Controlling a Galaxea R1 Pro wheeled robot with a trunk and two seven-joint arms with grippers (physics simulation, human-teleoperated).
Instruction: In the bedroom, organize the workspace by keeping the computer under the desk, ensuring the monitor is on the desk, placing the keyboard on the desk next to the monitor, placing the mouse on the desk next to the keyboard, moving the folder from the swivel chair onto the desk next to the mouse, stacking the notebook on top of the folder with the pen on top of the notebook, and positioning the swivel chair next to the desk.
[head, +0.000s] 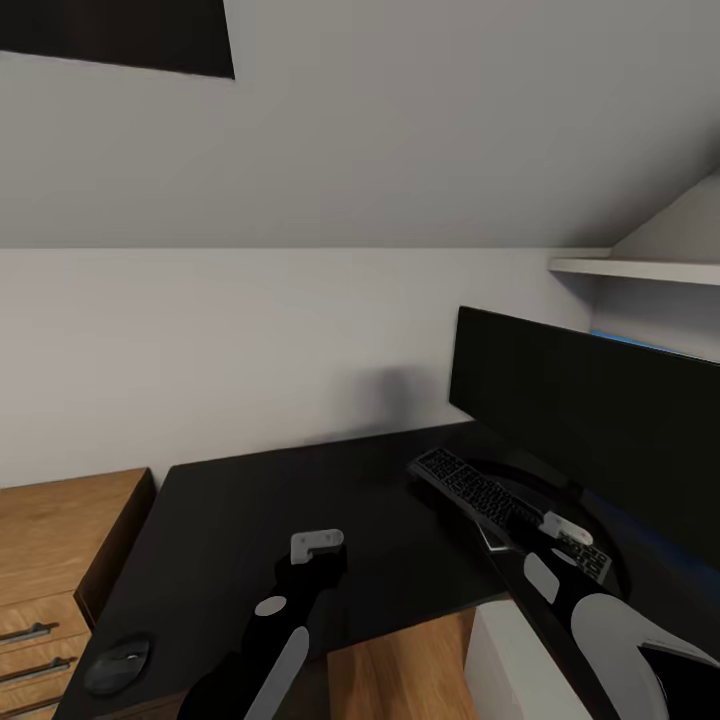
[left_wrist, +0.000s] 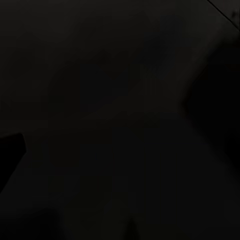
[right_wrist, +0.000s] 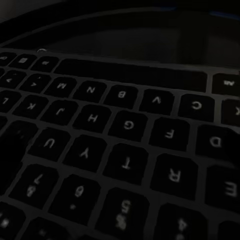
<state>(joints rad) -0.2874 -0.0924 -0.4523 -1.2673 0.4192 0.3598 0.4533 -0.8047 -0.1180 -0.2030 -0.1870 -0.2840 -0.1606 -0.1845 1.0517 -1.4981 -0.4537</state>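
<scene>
While in front of the monitor (head: 600, 420), the keyboard (head: 490, 497) meets the right gripper (head: 560, 527).

A low wooden drawer cabinet (head: 55, 560) stands against the grey wall (head: 200, 350), its warm plank top bare and its side pressed up beside the dark worktop's left edge. Three slim metal bar handles (head: 25, 633) show on its drawer fronts, one above the other. Overhead the sloped ceiling (head: 400, 130) runs down to meet the wall, with a dark-framed skylight (head: 120, 35) cut into it at the upper left corner. High on the right a white shelf (head: 640, 268) juts out from under the slope. Light wood plank floor (head: 400, 675) shows below the worktop's near edge
</scene>
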